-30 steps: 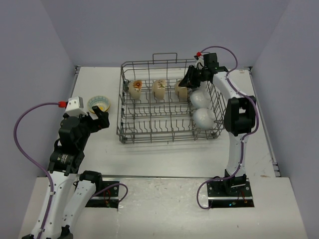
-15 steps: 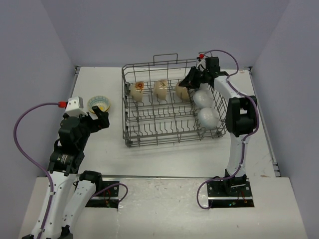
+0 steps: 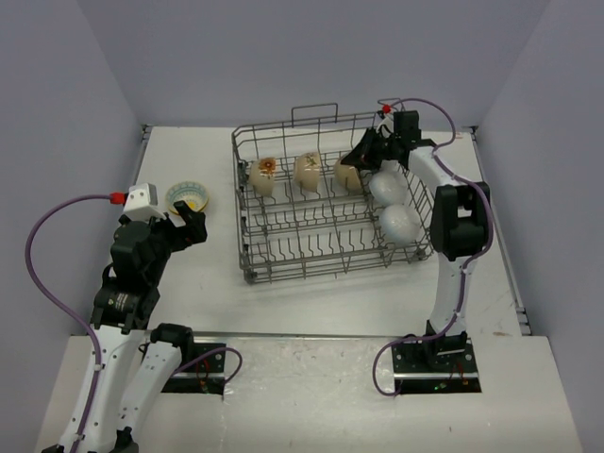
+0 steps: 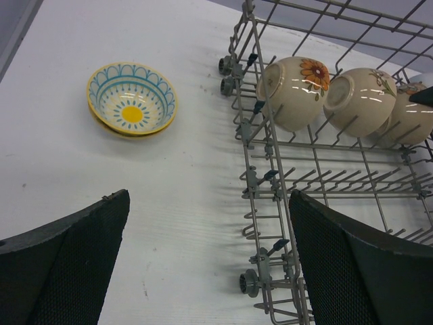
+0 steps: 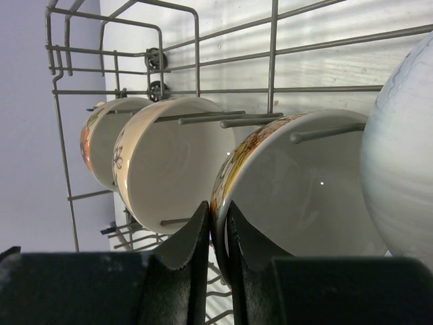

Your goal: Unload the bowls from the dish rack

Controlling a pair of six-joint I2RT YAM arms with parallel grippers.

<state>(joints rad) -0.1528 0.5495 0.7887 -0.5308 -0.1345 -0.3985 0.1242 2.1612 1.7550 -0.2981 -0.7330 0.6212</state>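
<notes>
The grey wire dish rack (image 3: 311, 270) stands mid-table. Three cream patterned bowls stand on edge in its back row: left (image 3: 265, 174), middle (image 3: 308, 170), right (image 3: 348, 172). Two white bowls (image 3: 387, 187) (image 3: 398, 224) sit at its right side. My right gripper (image 3: 363, 156) is shut on the rim of the right cream bowl (image 5: 304, 189), one finger inside and one outside (image 5: 218, 237). A teal-rimmed bowl with a yellow centre (image 3: 187, 196) (image 4: 132, 100) sits on the table left of the rack. My left gripper (image 3: 189, 226) (image 4: 210, 264) is open and empty, near this bowl.
The rack's left wall with small wheels (image 4: 267, 162) lies close to my left gripper's right finger (image 4: 358, 271). A white bowl (image 5: 402, 149) is right beside the gripped one. Walls enclose the table at the back and sides.
The dish rack has slid to the right and turned slightly, while my right gripper has only turned a little, holding the cream bowl's rim. The left arm and the teal-rimmed bowl have not moved.
</notes>
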